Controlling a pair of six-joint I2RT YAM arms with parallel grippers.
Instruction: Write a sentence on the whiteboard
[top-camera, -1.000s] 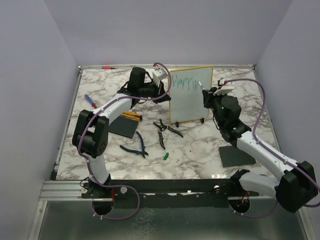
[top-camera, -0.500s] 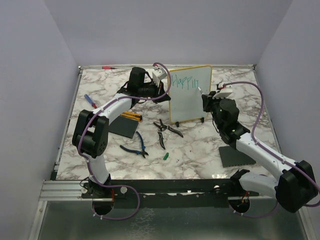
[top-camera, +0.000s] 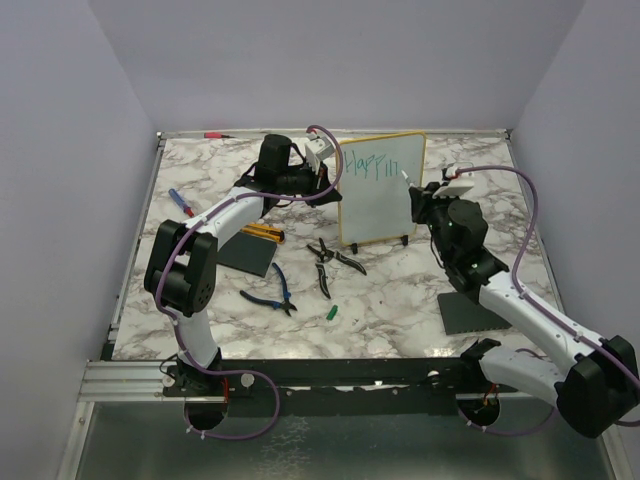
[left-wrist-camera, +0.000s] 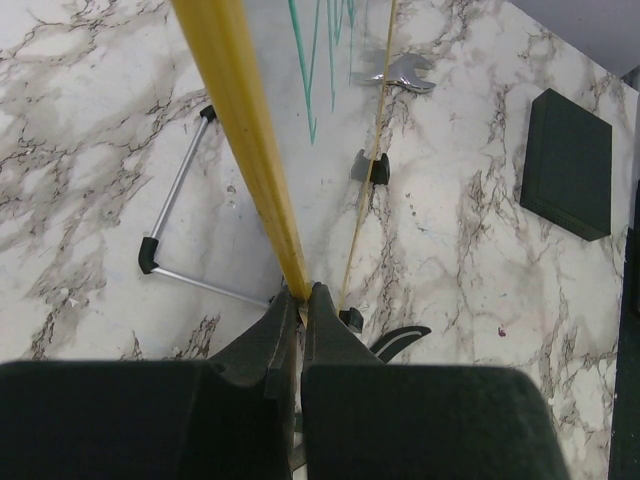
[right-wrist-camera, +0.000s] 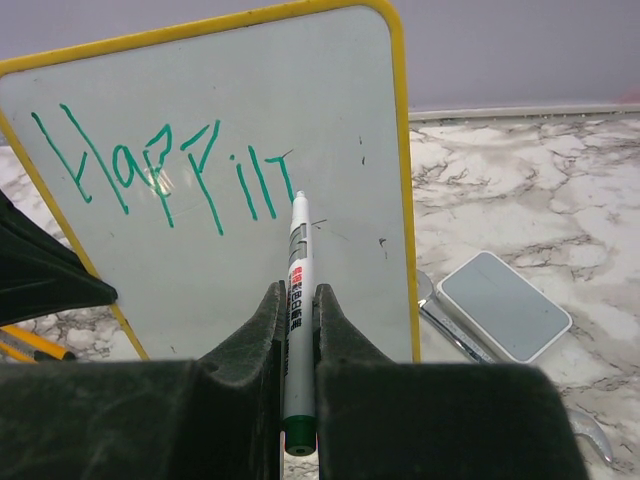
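The whiteboard (top-camera: 377, 212) stands upright at the back centre, its yellow rim (left-wrist-camera: 238, 120) running up the left wrist view. My left gripper (top-camera: 326, 160) (left-wrist-camera: 303, 297) is shut on that left rim. Teal-green letters of the sentence (top-camera: 372, 167) (right-wrist-camera: 150, 165) read "Happi" plus further strokes along the top line. My right gripper (top-camera: 418, 202) (right-wrist-camera: 297, 297) is shut on a white marker (right-wrist-camera: 298, 250) with a green end. The marker's tip sits at the board face just right of the last stroke.
Blue-handled pliers (top-camera: 268, 295), black cutters (top-camera: 335, 262) and a green cap (top-camera: 331, 313) lie in front of the board. Dark grey pads (top-camera: 247, 255) (top-camera: 470, 313) flank them. A blue screwdriver (top-camera: 181, 203) lies left. A small grey block (right-wrist-camera: 505, 305) lies right of the board.
My right gripper has shifted rightward along the board with the marker, and new teal strokes have appeared after "Happ". The left gripper and board have stayed put.
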